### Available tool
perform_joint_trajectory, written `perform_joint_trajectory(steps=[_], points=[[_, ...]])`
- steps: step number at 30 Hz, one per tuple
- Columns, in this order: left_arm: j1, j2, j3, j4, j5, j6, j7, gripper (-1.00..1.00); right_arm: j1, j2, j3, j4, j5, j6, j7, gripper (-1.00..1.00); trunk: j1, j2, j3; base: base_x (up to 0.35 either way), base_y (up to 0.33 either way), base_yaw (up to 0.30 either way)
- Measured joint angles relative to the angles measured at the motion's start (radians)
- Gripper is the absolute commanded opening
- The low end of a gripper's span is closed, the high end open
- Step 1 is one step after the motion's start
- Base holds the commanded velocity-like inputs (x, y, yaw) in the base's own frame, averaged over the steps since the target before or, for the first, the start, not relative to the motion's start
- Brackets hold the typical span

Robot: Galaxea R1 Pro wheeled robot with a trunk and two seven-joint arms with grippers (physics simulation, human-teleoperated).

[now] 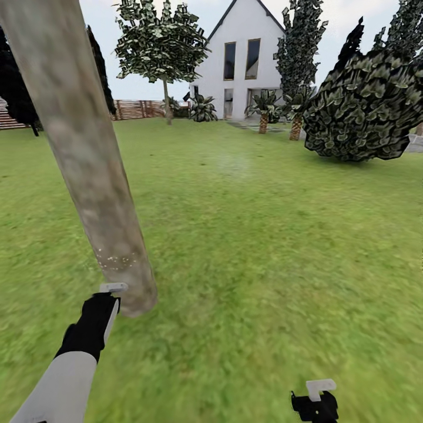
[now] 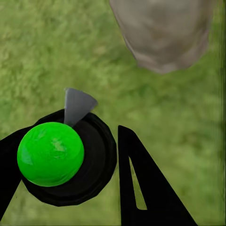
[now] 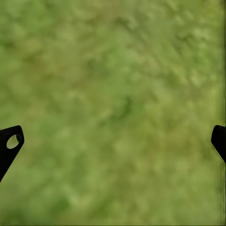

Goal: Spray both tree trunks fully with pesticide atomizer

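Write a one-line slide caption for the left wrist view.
Left pincer shut on the green-topped atomizer, its grey nozzle aimed toward the tree trunk base above the lawn.

The tree trunk [image 1: 88, 158] rises from the lawn [image 1: 264, 247] at the left of the head view, leaning toward the upper left. The left tool [image 1: 108, 299] sits just beside the trunk's base, in front of it, with the atomizer [image 2: 61, 157] between its fingers [image 2: 146, 188]. The right tool [image 1: 314, 405] hangs low at the right, well apart from the trunk, over grass. Far behind, a second tree [image 1: 161, 47] stands before the fence [image 1: 138, 108], the house [image 1: 241, 59] lies to its right, and a bush [image 1: 367, 106] sits at the far right.
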Motion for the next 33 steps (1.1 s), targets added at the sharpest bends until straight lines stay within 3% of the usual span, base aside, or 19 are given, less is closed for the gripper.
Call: perform_joint_trajectory(steps=[10, 24, 28, 33], points=[[0.0, 0.001, 0.002, -0.001, 0.0, 0.0, 0.001, -1.0, 0.0, 0.0, 0.001, 0.002, 0.0, 0.001, 0.0, 1.0, 0.0, 0.0, 0.0, 0.031, -0.274, 0.187], [0.0, -0.003, 0.003, -0.002, 0.014, -0.001, -0.001, -1.0, 0.0, 0.0, 0.0, 0.001, 0.0, 0.001, 0.0, 1.0, 0.0, 0.0, 0.0, 0.164, -0.229, 0.277], [-0.007, 0.005, 0.008, -0.036, 0.01, 0.01, -0.023, -1.0, 0.0, -0.001, 0.0, 0.0, 0.0, 0.0, 0.0, 1.0, 0.0, 0.0, 0.0, 0.019, -0.013, 0.276], [-0.047, 0.025, 0.009, -0.087, 0.009, 0.083, -0.036, -1.0, 0.0, -0.001, 0.0, 0.0, 0.0, 0.0, 0.0, 1.0, 0.0, 0.0, 0.0, 0.001, -0.001, 0.117]])
